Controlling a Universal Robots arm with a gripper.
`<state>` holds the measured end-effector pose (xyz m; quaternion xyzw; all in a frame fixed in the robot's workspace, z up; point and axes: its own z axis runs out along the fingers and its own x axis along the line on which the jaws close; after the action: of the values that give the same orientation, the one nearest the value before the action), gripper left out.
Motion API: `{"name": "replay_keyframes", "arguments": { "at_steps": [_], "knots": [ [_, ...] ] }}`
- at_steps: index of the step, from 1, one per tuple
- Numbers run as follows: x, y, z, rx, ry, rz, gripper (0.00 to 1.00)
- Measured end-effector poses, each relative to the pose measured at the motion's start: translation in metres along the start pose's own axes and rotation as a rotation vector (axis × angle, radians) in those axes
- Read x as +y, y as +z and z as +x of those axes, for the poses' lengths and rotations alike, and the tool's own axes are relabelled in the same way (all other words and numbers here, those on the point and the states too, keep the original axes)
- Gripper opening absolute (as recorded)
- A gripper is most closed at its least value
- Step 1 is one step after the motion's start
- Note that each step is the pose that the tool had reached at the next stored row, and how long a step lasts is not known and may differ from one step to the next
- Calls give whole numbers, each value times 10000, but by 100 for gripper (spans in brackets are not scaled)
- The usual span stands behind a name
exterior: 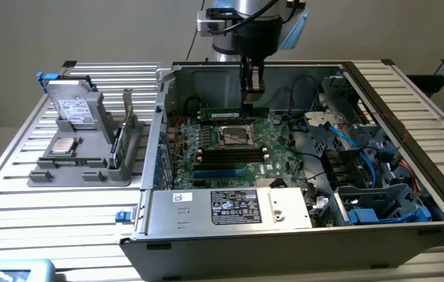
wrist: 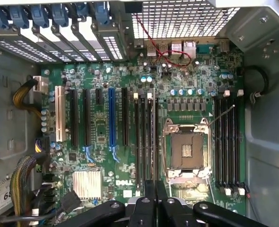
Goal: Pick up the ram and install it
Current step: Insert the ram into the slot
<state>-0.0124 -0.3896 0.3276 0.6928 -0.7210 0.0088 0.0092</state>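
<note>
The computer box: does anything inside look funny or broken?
Nothing looks broken or spilled. Two things stand out: the ram hangs in the gripper above the motherboard, not plugged in, and the square processor socket is empty.

The ram [exterior: 234, 111] is green and the gripper [exterior: 251, 101] above it is black. The motherboard [exterior: 230, 147] is green too. The case [exterior: 285, 247] is grey, and so is the tray [exterior: 73, 170] at the frame's left. The table [exterior: 18, 194] shows pale silver slats in stripes. In the wrist view, a blue slot [wrist: 111, 118] and a white slot [wrist: 60, 113] stand among black ones. A red wire [wrist: 165, 54] loops near a perforated grille [wrist: 177, 19], and the heatsink [wrist: 87, 183] is finned silver.
</note>
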Motion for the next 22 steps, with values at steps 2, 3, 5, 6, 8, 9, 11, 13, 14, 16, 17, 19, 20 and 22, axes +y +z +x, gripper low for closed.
{"name": "replay_keyframes", "arguments": {
  "at_steps": [2,3,5,6,8,9,11,13,14,16,17,19,20,22],
  "knots": [
    [-4,22,-7,1,-6,-35,12],
    [-6,30,-8,0,-10,-68,12],
    [-9,46,-10,4,-25,-129,12],
    [-11,53,-10,5,-36,-150,12],
    [-12,68,-10,6,-67,-161,12],
    [-12,75,-11,6,-93,-160,12],
    [-13,84,-11,15,-136,-159,12],
    [-13,92,-12,35,-163,-158,12],
    [-13,97,-13,51,-170,-156,12],
    [-12,108,-17,94,-176,-155,12],
    [-12,114,-19,122,-178,-154,12],
    [-13,128,-26,190,-180,-152,12],
    [-13,135,-29,222,-180,-150,12],
    [-14,152,-33,267,-182,-150,12]
  ]
}}
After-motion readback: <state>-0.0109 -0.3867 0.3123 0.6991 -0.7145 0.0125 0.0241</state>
